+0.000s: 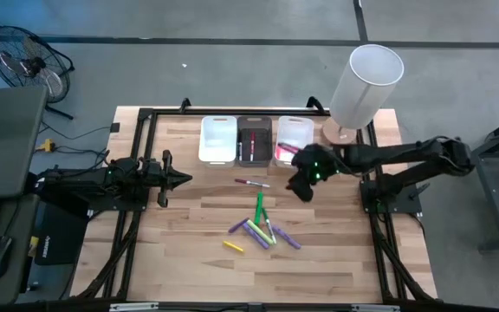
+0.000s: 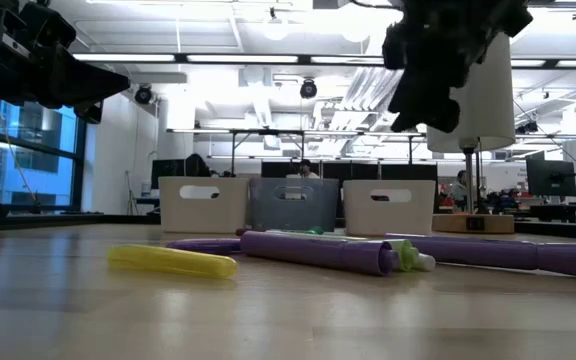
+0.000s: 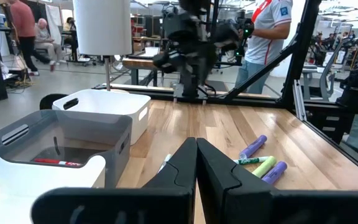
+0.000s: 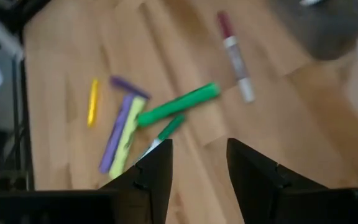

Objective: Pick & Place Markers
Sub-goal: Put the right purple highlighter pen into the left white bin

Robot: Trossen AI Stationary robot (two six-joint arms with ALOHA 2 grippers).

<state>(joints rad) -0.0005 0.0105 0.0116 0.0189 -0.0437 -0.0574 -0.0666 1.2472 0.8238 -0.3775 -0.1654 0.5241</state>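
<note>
A: How much of the sorting can be judged done?

B: Some. Markers are seen inside the grey bin [image 1: 254, 141] and the bin at its right [image 1: 294, 139]; the third bin [image 1: 217, 139] looks empty as far as can be told.

A: And what is left?

B: A cluster [image 1: 261, 229] lies mid-table: a green marker [image 4: 178, 104], purple ones, a yellow-green one and a yellow marker [image 2: 172, 261] a little apart. A red-capped marker [image 1: 252, 183] lies alone, nearer the bins.

A: How is the right gripper [image 4: 197, 163] placed?

B: It is held above the table between the bins and the cluster, fingers parted, with nothing between them.

A: And the left gripper [image 3: 196, 160]?

B: It is parked at the table's left edge, fingers pressed together, nothing gripped. Most of the picking is judged outstanding.
</note>
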